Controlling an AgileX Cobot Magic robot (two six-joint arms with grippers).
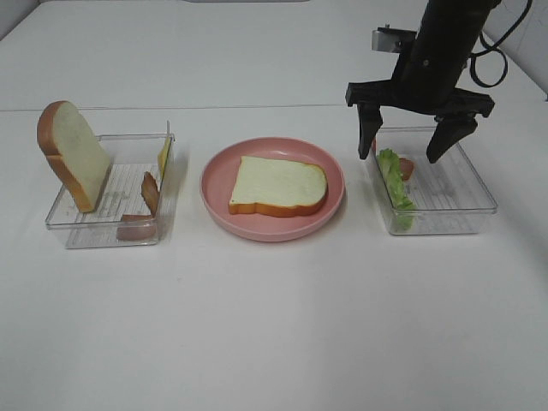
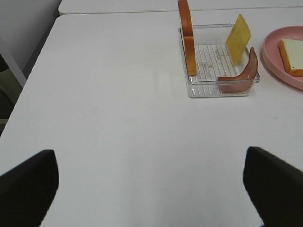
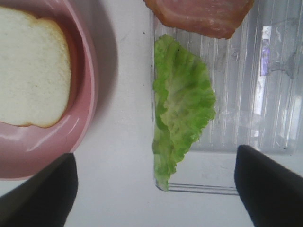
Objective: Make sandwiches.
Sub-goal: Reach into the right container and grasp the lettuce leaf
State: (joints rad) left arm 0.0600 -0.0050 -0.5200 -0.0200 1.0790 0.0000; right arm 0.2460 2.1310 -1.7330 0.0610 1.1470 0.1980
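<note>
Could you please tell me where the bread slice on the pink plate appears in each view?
Exterior high: the flat bread slice lies in the middle of the picture.
Left wrist: the bread slice is cut off at the frame's edge, beyond the cheese slice.
Right wrist: the bread slice is partly shown, near the lettuce leaf.
Shared landmark: the pink plate beneath it.
</note>
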